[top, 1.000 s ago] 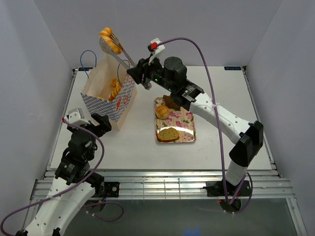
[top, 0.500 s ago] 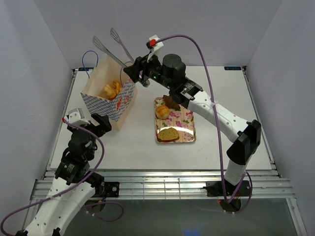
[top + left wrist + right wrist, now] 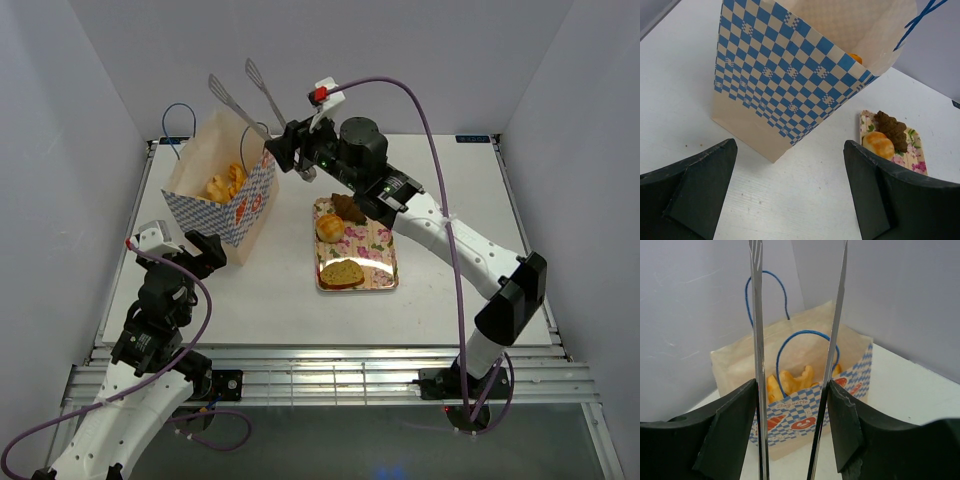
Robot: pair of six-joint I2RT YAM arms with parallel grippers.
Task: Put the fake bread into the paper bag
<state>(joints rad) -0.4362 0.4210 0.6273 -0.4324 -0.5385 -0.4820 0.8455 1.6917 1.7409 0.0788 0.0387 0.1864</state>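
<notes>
Now to the tray for the next bread
On the tabletop [image 3: 440,290] the bag [image 3: 210,215] stands upright with golden bread [image 3: 225,183] inside; the tray [image 3: 378,262] beside it holds a brown piece [image 3: 347,208], bun [image 3: 329,228] and slice [image 3: 343,273]. The right claw [image 3: 792,410] grips empty, spread tongs [image 3: 758,355] above the bag; the left claw [image 3: 790,172] gapes idle. Swing over, lower the tips astride the bun, squeeze gently.
</notes>
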